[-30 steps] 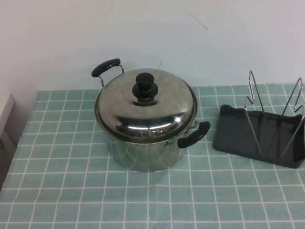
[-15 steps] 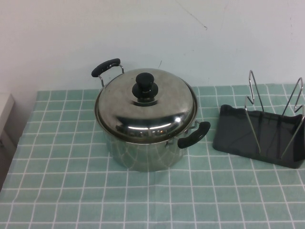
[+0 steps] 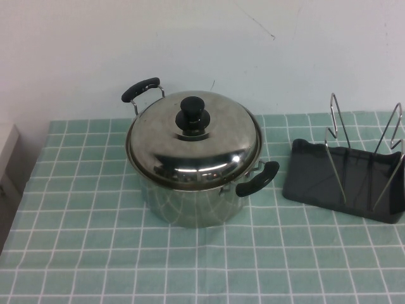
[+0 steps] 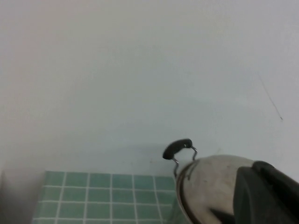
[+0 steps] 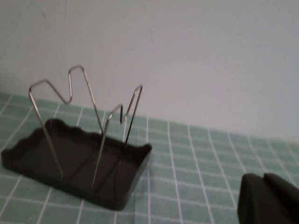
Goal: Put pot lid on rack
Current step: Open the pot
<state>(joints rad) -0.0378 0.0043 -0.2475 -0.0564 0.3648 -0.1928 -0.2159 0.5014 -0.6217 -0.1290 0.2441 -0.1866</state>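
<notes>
The pot lid (image 3: 209, 149), shiny steel with a black knob (image 3: 193, 115), sits on the steel pot (image 3: 190, 206) at the table's middle. The rack (image 3: 316, 180), a black tray with silver wire loops, stands to the pot's right, apart from it. Neither gripper shows in the high view. My left gripper (image 4: 256, 169) shows only in the left wrist view, shut and empty, back from the lid (image 4: 210, 182) on the pot's left side. My right gripper (image 5: 261, 179) shows in the right wrist view, shut and empty, above the cloth and off to one side of the rack (image 5: 79, 158).
A green checked cloth (image 3: 95, 253) covers the table, with a white wall (image 3: 253, 57) close behind. The pot's black handles stick out at the back left (image 3: 140, 88) and the front right (image 3: 257, 179). The table's left edge (image 3: 9, 190) lies at the far left.
</notes>
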